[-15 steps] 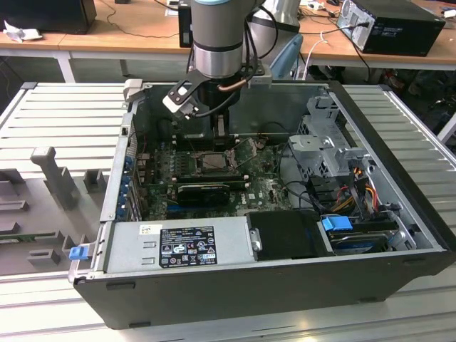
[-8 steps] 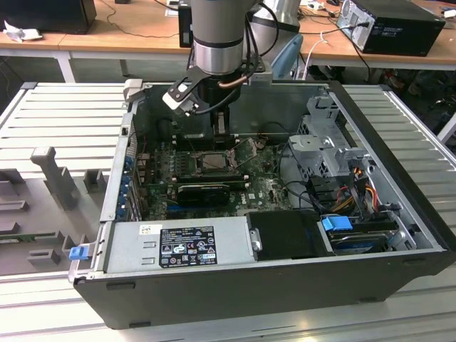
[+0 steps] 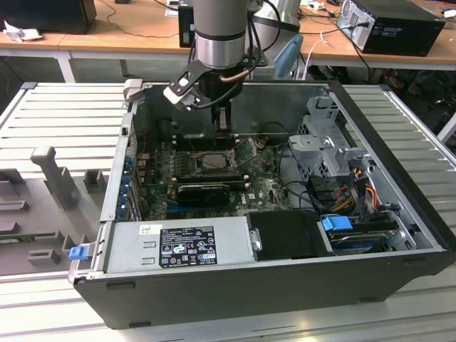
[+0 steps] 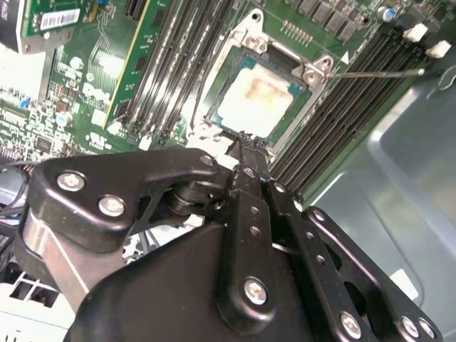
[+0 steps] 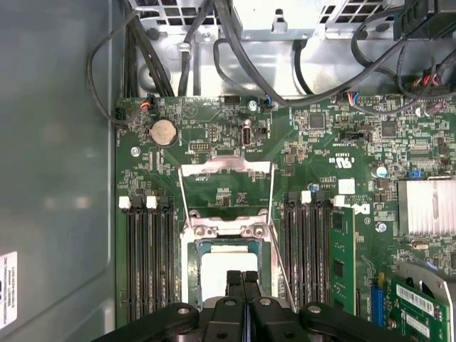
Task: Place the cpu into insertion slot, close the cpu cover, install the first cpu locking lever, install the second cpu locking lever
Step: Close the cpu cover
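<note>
Sitting flat in the square black-rimmed insertion slot (image 5: 195,281), the small square cpu (image 5: 226,265) showed its pale silver-grey metal top directly beneath the black gripper (image 5: 242,276), whose fingers were pressed together on nothing. The chip looked light, stiff and fragile underneath, so its bare edges seemed the safest hold. Just beside it, toward the exterior view's right, the thin silver-grey metal cpu cover (image 5: 226,168) lay swung open, green board showing through its cut-out.
</note>
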`<state>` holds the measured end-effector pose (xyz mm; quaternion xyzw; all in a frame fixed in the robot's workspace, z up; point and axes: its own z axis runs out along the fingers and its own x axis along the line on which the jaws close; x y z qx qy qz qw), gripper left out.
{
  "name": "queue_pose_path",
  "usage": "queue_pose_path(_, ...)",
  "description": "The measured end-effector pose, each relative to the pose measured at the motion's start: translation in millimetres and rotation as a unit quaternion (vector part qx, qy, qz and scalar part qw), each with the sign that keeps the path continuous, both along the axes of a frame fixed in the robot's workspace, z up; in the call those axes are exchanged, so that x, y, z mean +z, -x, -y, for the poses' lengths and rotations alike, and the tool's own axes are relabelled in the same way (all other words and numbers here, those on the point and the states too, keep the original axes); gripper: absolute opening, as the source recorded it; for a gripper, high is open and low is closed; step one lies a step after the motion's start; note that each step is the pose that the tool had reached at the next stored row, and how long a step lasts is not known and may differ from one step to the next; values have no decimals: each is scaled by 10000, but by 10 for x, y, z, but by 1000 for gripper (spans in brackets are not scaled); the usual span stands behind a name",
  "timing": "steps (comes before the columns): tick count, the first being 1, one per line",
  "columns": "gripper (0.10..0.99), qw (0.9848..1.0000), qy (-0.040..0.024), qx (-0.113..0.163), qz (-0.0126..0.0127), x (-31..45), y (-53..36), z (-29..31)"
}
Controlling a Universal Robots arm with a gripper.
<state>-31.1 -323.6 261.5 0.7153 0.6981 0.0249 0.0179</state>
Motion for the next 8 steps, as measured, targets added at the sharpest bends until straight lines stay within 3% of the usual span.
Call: queue_pose_path(8,106,10000,1,0,-2,7,-67,-3)
